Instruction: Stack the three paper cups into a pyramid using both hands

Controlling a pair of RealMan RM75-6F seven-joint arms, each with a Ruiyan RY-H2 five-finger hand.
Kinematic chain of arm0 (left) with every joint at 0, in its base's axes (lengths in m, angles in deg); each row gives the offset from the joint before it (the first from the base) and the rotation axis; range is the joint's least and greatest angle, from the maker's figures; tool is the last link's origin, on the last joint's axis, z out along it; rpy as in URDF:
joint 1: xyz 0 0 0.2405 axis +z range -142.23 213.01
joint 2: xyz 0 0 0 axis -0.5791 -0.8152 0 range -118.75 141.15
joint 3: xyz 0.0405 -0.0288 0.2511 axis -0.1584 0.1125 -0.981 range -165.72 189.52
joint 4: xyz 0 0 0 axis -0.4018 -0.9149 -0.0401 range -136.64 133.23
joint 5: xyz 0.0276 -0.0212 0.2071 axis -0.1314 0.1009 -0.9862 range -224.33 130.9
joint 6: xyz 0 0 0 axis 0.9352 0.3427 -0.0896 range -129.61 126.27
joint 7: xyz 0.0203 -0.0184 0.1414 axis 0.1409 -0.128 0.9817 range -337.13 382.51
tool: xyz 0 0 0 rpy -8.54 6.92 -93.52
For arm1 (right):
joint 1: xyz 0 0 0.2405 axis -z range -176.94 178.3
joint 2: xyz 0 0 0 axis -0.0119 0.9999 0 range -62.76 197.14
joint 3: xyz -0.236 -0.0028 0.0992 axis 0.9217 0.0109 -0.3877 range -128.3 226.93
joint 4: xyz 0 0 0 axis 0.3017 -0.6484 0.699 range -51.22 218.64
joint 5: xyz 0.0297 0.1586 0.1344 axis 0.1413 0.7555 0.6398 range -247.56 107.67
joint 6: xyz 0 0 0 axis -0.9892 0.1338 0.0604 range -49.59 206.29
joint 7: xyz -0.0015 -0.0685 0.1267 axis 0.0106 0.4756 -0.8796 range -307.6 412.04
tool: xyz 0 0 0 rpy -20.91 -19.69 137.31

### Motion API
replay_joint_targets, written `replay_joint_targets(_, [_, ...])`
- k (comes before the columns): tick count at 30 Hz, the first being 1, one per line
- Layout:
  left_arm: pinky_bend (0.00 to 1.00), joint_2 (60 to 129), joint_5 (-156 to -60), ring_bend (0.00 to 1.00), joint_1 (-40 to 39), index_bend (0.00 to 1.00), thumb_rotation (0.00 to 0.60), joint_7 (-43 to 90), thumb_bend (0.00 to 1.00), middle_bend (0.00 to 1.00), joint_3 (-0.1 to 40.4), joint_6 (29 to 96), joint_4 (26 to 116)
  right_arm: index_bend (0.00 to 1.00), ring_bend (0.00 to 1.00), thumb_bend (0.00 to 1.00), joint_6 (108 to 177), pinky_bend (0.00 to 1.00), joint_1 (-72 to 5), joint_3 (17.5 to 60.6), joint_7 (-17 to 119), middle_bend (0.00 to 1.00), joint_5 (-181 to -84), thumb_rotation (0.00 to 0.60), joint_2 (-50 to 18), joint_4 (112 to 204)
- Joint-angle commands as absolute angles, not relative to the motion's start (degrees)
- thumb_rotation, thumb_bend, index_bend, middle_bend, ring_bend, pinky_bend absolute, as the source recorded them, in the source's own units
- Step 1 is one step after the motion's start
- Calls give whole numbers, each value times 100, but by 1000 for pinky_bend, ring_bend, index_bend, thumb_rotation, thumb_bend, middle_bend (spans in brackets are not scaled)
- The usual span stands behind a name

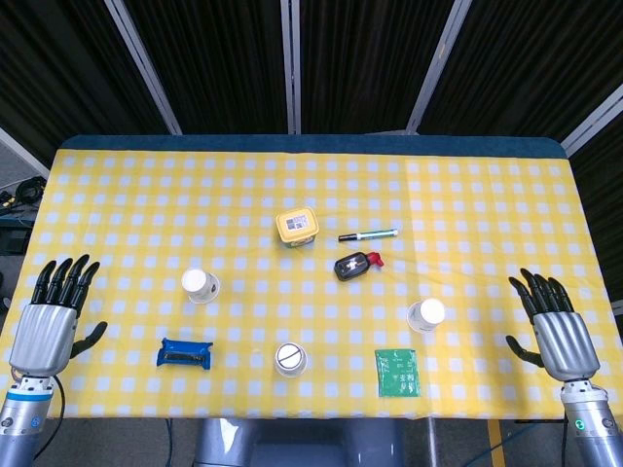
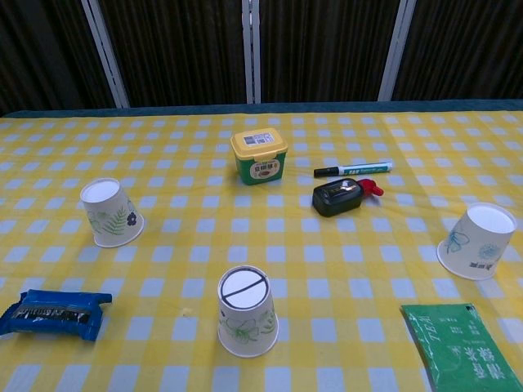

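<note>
- So, our left hand [image 1: 44,326] hovers at the bench's [image 1: 487,195] nine o'clock edge, fingers spread, holding nothing.
- Our right hand [image 1: 557,326] hovers at the three o'clock edge, likewise spread and empty.
- We see three paper cups, all upside down and well apart: the left cup [image 2: 110,212] at nine o'clock, the middle cup [image 2: 246,311] at six o'clock, the right cup [image 2: 479,240] at three o'clock.
- Around the centre sit a yellow-lidded tub [image 2: 259,154], a marker [image 2: 352,170] and a black bottle [image 2: 338,197].
- We note a blue packet [image 2: 52,314] at seven o'clock and a green packet [image 2: 462,347] at five o'clock.
</note>
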State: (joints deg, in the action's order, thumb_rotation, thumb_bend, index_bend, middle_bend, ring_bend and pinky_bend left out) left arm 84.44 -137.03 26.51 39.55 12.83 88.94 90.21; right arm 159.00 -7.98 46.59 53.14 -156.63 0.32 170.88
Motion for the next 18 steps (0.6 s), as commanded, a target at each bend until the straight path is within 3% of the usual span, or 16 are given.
replay_joint_targets(1, [0,8439,-13705,0,2658,0,600,3976,230,0,1279,8863,9020,92,0,152,15905,0,-799,4653,5320,0,-15664,600,26,17087])
replay_joint_targets(14, [0,8485,-13669,0,2565,0,600,4150,230,0,1305,8533,9076,92,0,152,15957,0,-763,4645,5279,0,-15664,600,107,17203])
replay_joint_targets(18, [0,8560,-13469,0,2364,0,600,4302,231,0,1518,8267,9167,92,0,152,15954,0,-758,4636,5207,0,-15651,600,146,17216])
